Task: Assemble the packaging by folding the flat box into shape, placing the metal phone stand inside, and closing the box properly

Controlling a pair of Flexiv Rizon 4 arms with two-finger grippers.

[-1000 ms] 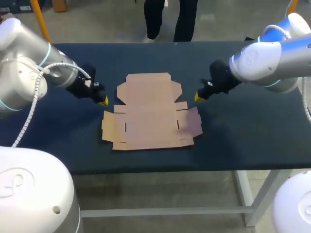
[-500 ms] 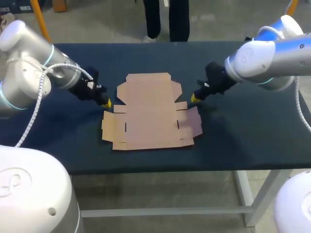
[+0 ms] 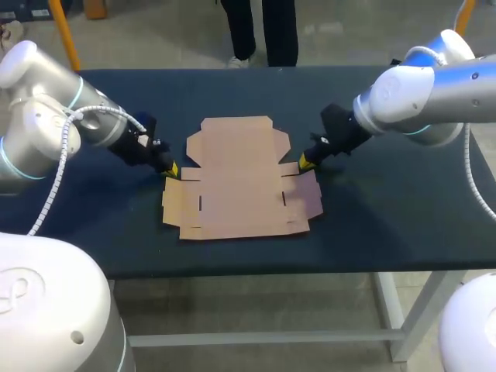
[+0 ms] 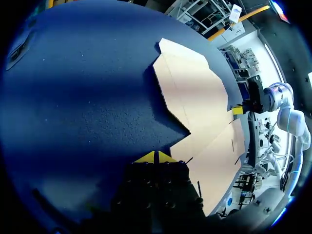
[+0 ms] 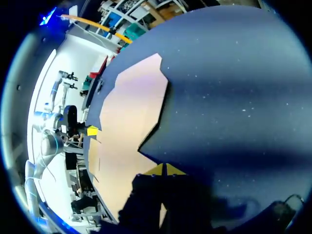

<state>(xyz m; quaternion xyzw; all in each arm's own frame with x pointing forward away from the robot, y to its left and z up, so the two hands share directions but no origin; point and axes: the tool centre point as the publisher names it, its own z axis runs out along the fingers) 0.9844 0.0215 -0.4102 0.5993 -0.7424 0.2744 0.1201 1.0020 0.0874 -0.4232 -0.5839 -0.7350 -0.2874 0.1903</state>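
**Q:** Where is the box?

**A:** The box is an unfolded cardboard blank. It lies flat at the middle of the desk with every flap spread. No stand appears in any view.

**Q:** How are the arms placed around it?

**A:** The left fingers sit low at the blank's left edge, by the notch where the far panel meets the side flap. The right fingers sit at the matching notch on the right edge. This mirrored placement probably lets both sides be worked at once, so the light blank does not slide sideways.

**Q:** What do the fingers hold?

**A:** Nothing. In each wrist view the yellow tips are pressed together at the cardboard's edge, and no card lies between them. A closed pair forms a narrow wedge, which seems suited to nudging or slipping under a flap rather than pinching it.

**Q:** How far along is the task?

**A:** At the start, since no crease is raised yet.
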